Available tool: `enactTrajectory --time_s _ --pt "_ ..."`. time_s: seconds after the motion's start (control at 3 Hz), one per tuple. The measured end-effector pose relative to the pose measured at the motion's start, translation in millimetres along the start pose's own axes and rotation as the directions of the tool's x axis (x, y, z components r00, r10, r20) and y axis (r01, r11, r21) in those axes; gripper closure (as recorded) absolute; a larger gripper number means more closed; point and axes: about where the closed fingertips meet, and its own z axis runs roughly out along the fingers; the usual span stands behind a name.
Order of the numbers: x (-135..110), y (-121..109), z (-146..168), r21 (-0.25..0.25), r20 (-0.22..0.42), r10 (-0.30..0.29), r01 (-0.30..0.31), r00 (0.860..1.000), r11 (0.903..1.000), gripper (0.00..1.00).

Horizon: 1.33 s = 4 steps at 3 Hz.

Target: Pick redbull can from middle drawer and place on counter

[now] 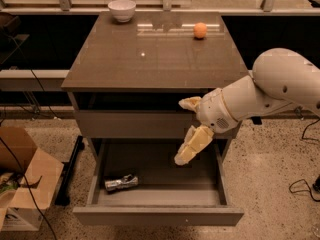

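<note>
The redbull can (121, 183) lies on its side on the floor of the pulled-out middle drawer (160, 215), near its front left. My gripper (180, 131) hangs open and empty above the right half of the drawer, in front of the closed drawer panel, up and to the right of the can. One cream finger (190, 103) points left just under the counter edge, and the other (192, 145) points down into the drawer. The counter (155, 54) is the glossy grey-brown top above.
A white bowl (122, 9) stands at the counter's back left and an orange ball (200, 30) at its back right. An open cardboard box (22, 184) sits on the floor to the left of the cabinet. A cable (302, 184) lies on the floor to the right.
</note>
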Motion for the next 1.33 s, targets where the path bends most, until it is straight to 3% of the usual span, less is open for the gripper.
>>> enactTrajectory --time_s 0.33,0.67,1.33 --pt "7 4 26 -0.021 0.007 0.034 -0.034 0.999 0.9992 0.00" --pt "29 11 75 -0.037 0.032 0.070 -0.068 0.997 0.9970 0.00" --pt "68 -3 188 -0.010 0.122 0.147 -0.147 0.982 0.9891 0.00"
